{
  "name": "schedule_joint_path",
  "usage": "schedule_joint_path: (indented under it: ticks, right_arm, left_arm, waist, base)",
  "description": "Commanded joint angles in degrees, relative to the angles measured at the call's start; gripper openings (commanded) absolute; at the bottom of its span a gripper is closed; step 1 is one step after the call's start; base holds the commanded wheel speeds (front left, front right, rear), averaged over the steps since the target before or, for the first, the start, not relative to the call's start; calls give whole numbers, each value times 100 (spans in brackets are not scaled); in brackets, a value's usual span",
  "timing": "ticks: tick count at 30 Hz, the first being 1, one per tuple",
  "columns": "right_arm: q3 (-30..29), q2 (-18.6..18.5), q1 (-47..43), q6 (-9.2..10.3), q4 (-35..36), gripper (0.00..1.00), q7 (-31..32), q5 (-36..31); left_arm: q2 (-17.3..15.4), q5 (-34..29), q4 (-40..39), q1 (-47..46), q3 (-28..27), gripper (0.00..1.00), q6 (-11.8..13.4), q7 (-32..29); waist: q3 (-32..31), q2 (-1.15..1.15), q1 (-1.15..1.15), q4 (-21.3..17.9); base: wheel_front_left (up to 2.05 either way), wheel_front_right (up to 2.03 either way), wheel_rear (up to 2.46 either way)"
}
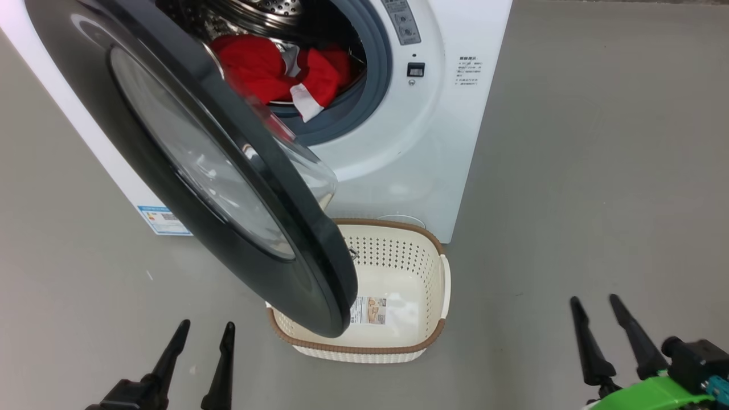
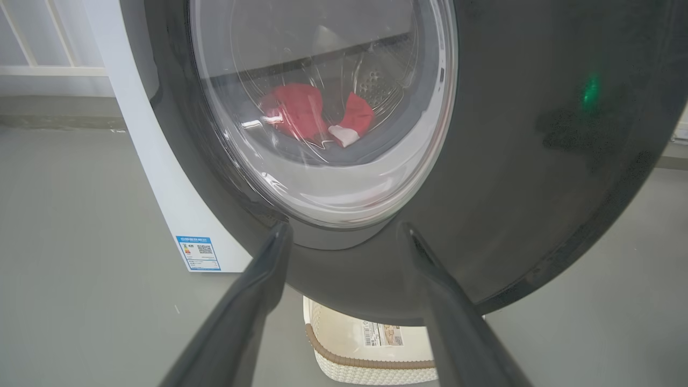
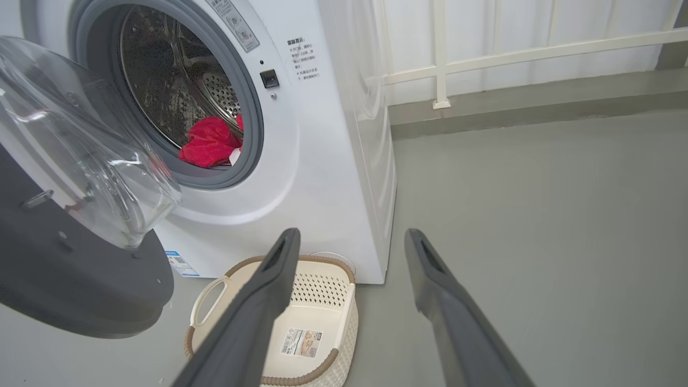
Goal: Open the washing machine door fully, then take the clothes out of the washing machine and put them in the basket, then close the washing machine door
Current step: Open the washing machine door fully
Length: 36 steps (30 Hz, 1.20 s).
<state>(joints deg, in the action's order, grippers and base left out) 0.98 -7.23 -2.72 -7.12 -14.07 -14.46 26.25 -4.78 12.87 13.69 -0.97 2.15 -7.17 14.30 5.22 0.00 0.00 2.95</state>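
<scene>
Glossy round door (image 1: pixel 199 159), soft red clothes (image 1: pixel 267 71), left pincer (image 1: pixel 207 323), right pincer (image 1: pixel 594 298) both spread, empty

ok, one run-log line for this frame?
washing machine door swung out | clothes inside washing machine | basket empty | left gripper open, empty | right gripper open, empty
</scene>
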Motion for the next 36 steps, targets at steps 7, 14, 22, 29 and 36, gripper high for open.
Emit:
schedule_joint_path:
  ticks: [7,14,22,29,36]
  right_arm:
    - [-523,349,-395,-36,504,100,-53,-913]
    - [-588,416,-537,-36,488,100,-53,-1154]
    - [-604,431,-514,-36,515,100,-53,-1183]
    - [-560,434,-463,-36,520,100,-53,-1021]
    - [-243,435,-180,-36,577,100,-53,-427]
  left_arm:
    - [-31,43,-114,-90,-196,100,-32,70]
    - [3,44,-97,-31,-170,100,-32,70]
    - [16,37,-106,-35,-161,100,-32,70]
    - [31,27,-115,-25,-158,100,-32,70]
    - [39,40,-131,-41,-121,100,-32,70]
  waist:
    - [-85,0,0,40]
    - [-137,0,0,58]
    - [-138,0,0,85]
    - [-149,0,0,119]
    - [-98,0,0,191]
  base:
    - [0,0,0]
    - [0,0,0]
    - [0,0,0]
    - [0,0,0]
    - [0,0,0]
